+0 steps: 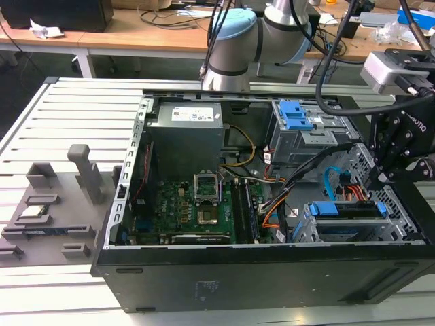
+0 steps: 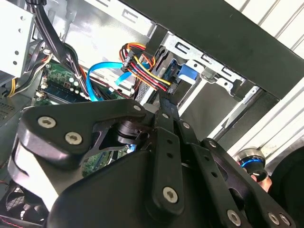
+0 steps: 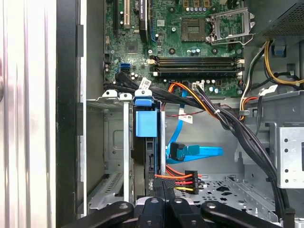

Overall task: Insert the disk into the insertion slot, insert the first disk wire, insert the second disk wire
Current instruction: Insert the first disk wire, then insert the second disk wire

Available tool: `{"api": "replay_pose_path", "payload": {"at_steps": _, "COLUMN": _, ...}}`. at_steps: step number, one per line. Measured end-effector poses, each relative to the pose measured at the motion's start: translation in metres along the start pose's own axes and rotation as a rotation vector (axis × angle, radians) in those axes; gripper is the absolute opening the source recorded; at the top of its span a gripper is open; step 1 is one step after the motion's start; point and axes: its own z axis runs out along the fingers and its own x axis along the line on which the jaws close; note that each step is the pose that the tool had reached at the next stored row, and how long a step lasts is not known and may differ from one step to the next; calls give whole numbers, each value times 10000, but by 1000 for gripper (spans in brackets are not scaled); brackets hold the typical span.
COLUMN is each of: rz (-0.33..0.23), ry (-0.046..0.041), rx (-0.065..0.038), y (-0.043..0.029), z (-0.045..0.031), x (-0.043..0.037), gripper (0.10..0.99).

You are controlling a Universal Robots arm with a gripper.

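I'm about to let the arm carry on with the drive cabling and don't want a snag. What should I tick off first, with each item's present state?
1. The disk inside the insertion slot: ok, its blue carrier sits in the cage.
2. The first disk wire seated in the disk: cannot tell, the claw covers that end.
3. The second disk wire plugged in: not ok, its dark plug hangs beside the disk.
4. Claw grip: it is shut, with its tips at the first disk wire. Whether it grips the plug: cannot tell.
5. The black cable bundle away from the disk's connector end: ok.
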Motion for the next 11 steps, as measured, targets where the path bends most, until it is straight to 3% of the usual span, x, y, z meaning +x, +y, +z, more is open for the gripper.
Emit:
{"api": "replay_pose_path", "payload": {"at_steps": 6, "rz": 0, "ry": 0, "rx": 0, "y": 0, "z": -1, "x": 0, "gripper": 114}}
{"api": "replay_pose_path", "payload": {"at_steps": 9, "rz": 0, "ry": 0, "rx": 0, "y": 0, "z": -1, "x": 0, "gripper": 302}}
{"api": "replay_pose_path", "payload": {"at_steps": 11, "rz": 0, "ry": 0, "rx": 0, "y": 0, "z": -2, "x": 0, "gripper": 302}}
